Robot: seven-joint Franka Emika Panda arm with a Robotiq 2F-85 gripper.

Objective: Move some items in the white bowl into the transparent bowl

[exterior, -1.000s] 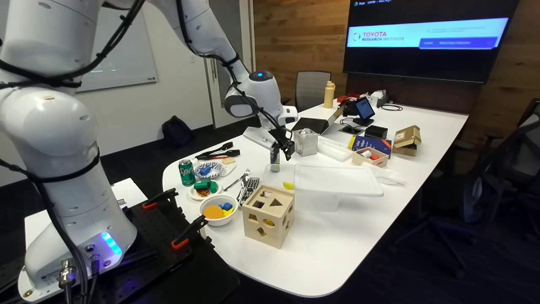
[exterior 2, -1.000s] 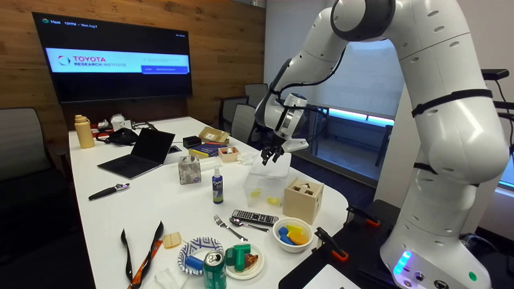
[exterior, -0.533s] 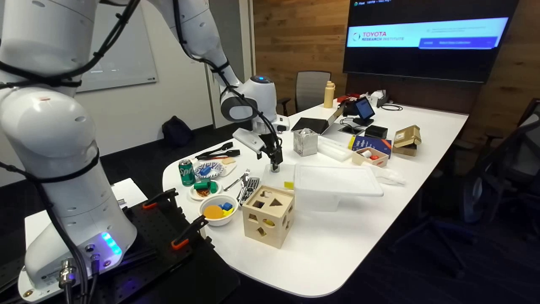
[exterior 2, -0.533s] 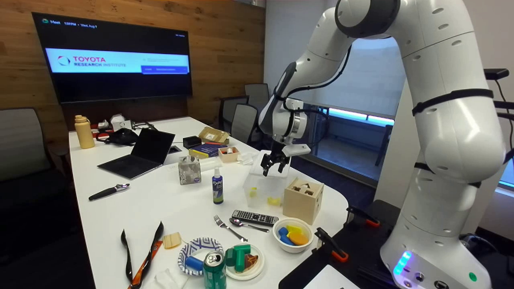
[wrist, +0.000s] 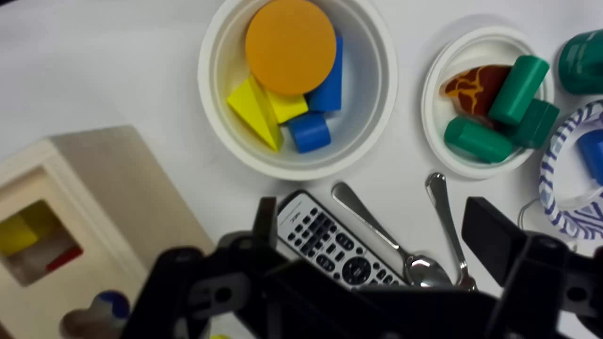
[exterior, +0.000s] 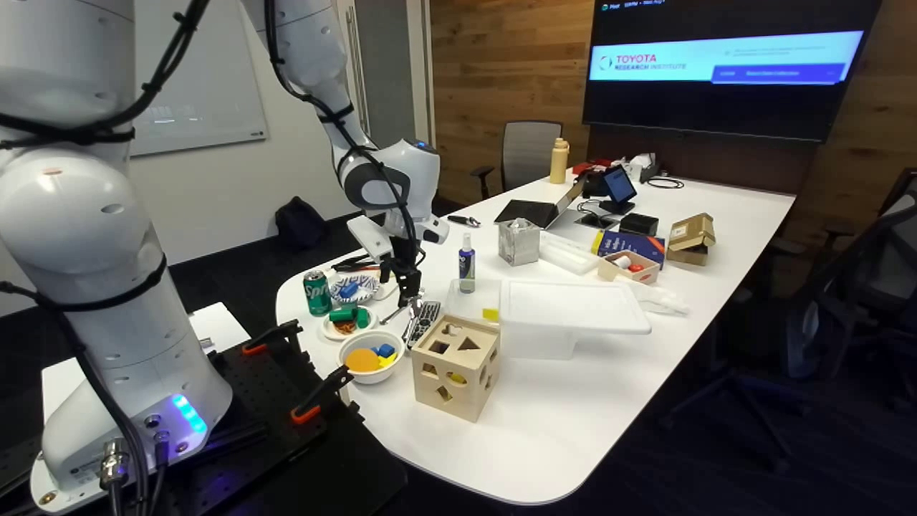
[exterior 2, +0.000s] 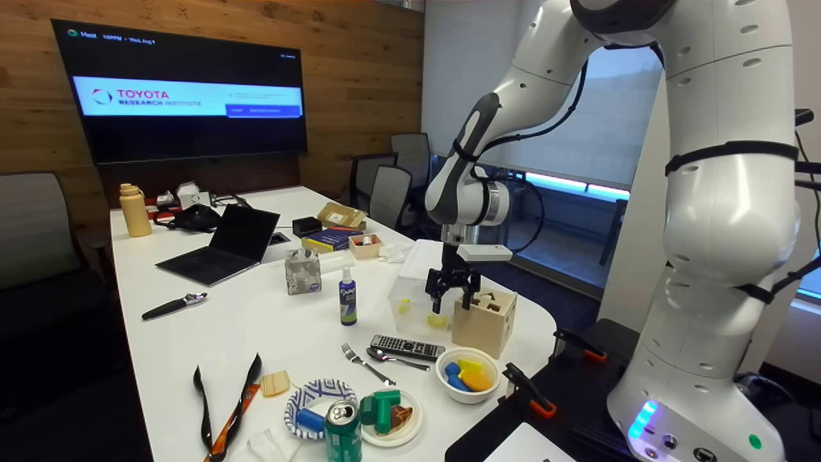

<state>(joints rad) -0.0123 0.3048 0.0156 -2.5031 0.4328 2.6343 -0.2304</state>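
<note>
Since 0.5 s ago my gripper [exterior: 396,288] has swung back toward the arm's base [exterior: 136,390], and in an exterior view the spray bottle [exterior: 466,268] it mostly hid now shows whole. There I also see the white bowl [exterior: 369,376] near the wooden cube [exterior: 445,376]. In an exterior view I make out 2 yellow pieces [exterior 2: 437,321] through the wall of the transparent container [exterior 2: 417,321], which stands just beside the cube. On the wrist view my gripper is released, its 2 fingers [wrist: 493,240] spread well apart, with the remote [wrist: 325,240], spoon [wrist: 367,216] and fork [wrist: 444,212] showing between them. Past the fingers, the white bowl holds 2 yellow blocks [wrist: 256,113] and 2 blue blocks [wrist: 309,133], partly covered by an orange disc [wrist: 290,46]; right of the bowl I see 3 green blocks [wrist: 518,92] on a white plate [wrist: 427,106].
</note>
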